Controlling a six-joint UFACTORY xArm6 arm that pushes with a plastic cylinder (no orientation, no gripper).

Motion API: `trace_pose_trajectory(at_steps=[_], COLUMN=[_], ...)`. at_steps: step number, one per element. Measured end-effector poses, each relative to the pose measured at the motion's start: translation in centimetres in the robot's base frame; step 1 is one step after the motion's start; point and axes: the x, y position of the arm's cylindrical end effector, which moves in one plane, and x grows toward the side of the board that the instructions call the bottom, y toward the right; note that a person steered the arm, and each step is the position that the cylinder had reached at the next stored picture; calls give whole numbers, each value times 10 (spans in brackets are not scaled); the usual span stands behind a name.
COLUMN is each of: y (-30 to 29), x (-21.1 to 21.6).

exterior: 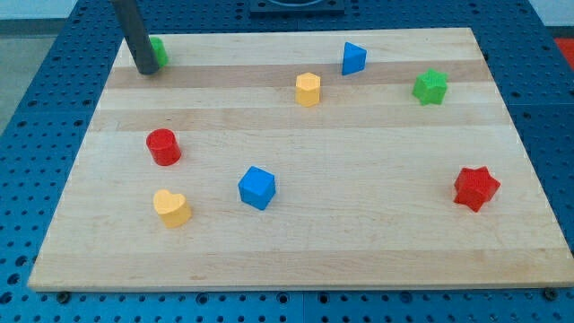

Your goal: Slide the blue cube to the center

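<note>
The blue cube [257, 187] sits on the wooden board [359, 251], left of the board's middle and toward the view's bottom. My tip [145, 71] rests near the board's top left corner, far from the blue cube, up and to its left. The tip stands right beside a green block [159, 51], which the rod partly hides.
A red cylinder [163, 147] and a yellow heart [170, 207] lie left of the blue cube. A yellow hexagonal block [308, 89], a blue triangular block [353, 58] and a green star [430, 86] lie near the top. A red star [475, 187] lies at the right.
</note>
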Motion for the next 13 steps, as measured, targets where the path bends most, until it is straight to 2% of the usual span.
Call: trace_pose_trajectory(at_steps=[1, 2, 3, 5, 6, 8, 9, 10, 11, 12, 13], y=[0, 0, 1, 3, 36, 170, 207, 207, 208, 213, 218], x=[-10, 1, 71, 83, 99, 112, 118, 118, 146, 207, 237])
